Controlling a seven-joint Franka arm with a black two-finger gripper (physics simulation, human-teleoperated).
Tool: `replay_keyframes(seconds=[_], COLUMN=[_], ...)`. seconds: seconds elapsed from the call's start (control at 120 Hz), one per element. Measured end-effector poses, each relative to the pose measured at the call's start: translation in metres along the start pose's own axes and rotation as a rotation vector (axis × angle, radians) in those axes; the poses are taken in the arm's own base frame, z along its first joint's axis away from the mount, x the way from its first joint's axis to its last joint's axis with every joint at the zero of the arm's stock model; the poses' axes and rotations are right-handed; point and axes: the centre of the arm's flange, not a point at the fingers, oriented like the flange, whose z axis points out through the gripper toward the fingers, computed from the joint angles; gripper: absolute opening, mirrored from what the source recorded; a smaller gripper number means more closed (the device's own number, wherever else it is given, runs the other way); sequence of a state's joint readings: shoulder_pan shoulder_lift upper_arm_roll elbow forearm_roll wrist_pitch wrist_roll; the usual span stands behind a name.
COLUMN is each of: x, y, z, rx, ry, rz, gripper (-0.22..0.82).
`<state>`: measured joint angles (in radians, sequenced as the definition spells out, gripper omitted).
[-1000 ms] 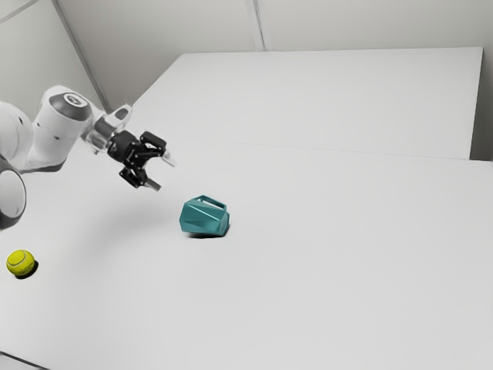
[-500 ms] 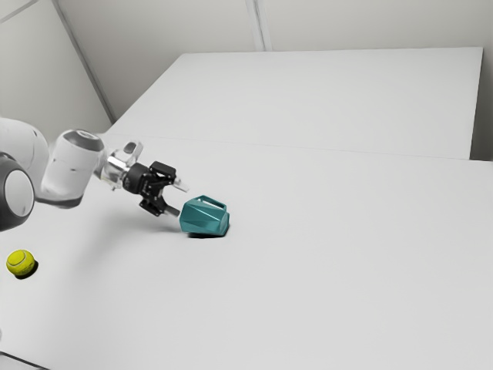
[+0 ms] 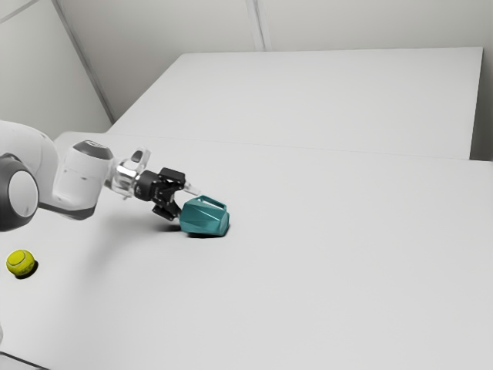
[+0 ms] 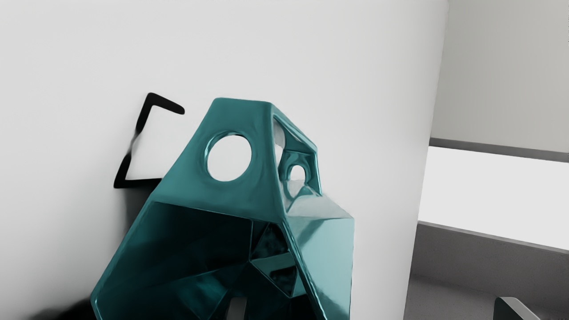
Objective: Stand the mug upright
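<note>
White table carries the teal mug on its side; my gripper, fingers apart, is at its mouth.

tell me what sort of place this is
Probably a bare simulated test room: plain pale walls, and a broad white table with little more than a teal mug on its side and a tennis ball, beside a robot arm.
</note>
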<state>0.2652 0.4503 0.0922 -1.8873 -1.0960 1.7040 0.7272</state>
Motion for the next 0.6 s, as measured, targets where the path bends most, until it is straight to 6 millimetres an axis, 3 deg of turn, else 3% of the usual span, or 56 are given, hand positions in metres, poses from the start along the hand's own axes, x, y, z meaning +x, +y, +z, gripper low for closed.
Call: replay_keyframes(seconds=[0.083, 0.225, 0.325, 0.433, 0.6], x=[-0.0008, -0.0018, -0.0017, -0.0042, -0.0066], y=[-0.001, -0.0012, 0.0005, -0.001, 0.0054], z=[0.0029, 0.0037, 0.0028, 0.0048, 0.0014], rx=[-0.002, -0.002, -0.002, -0.004, -0.001], ry=[0.004, 0.01, 0.012, 0.009, 0.015], rz=[0.007, 0.013, 0.014, 0.005, 0.005], gripper=[0.56, 0.2, 0.03, -0.07, -0.13])
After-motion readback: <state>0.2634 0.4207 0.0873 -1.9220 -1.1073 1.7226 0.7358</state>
